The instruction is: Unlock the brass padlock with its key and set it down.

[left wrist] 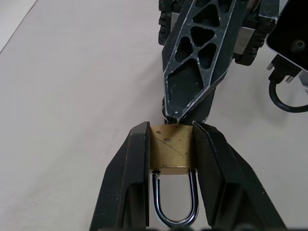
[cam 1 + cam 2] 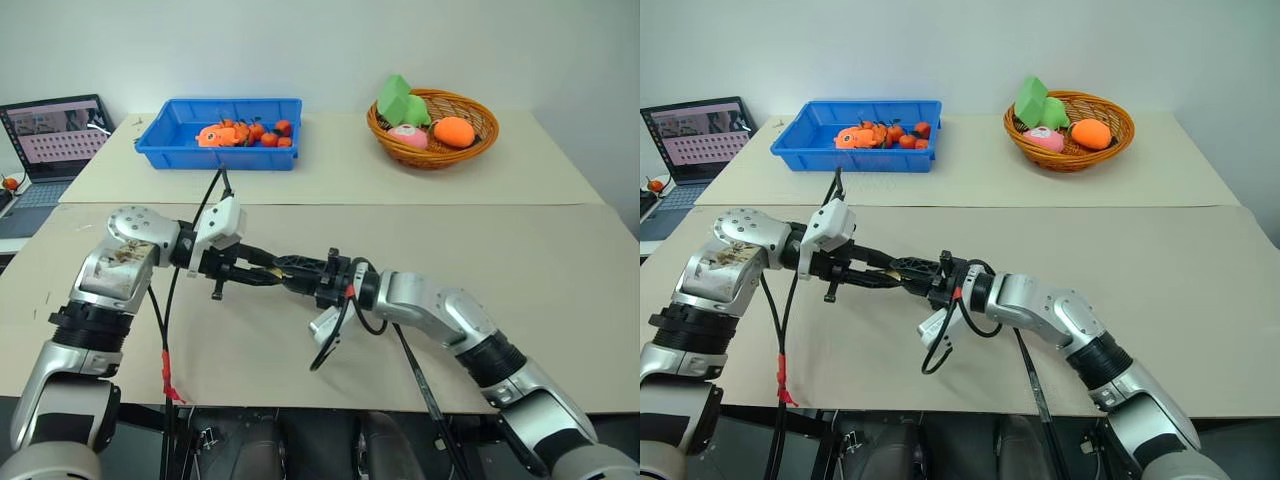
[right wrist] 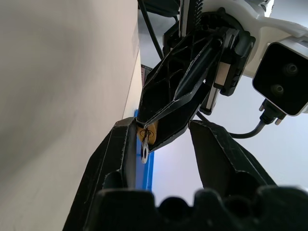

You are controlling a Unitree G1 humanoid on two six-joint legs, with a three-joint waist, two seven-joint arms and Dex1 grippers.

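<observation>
Brass padlock (image 1: 172,147) sat pinched by its two flat sides between the fingers of the left claw (image 1: 171,159), held in the air above the bench (image 2: 560,280), roughly at the middle of the head camera's picture. Its silver shackle (image 1: 175,204) looped back toward the claw's wrist and looked seated in the body, so the lock was probably not yet open. As a judgement, the block would be small, dense and rigid, with smooth metal faces that could slip or twist if torque came through the keyway; the flat sides were the sound place to grip, leaving shackle and key face free.

The right claw (image 3: 159,144) met it from the 3 o'clock side, its fingers standing apart around the left claw's tip. A small key (image 3: 144,150) hung at the padlock's face beside one right finger; whether that finger actually pinched it I could not tell.
</observation>
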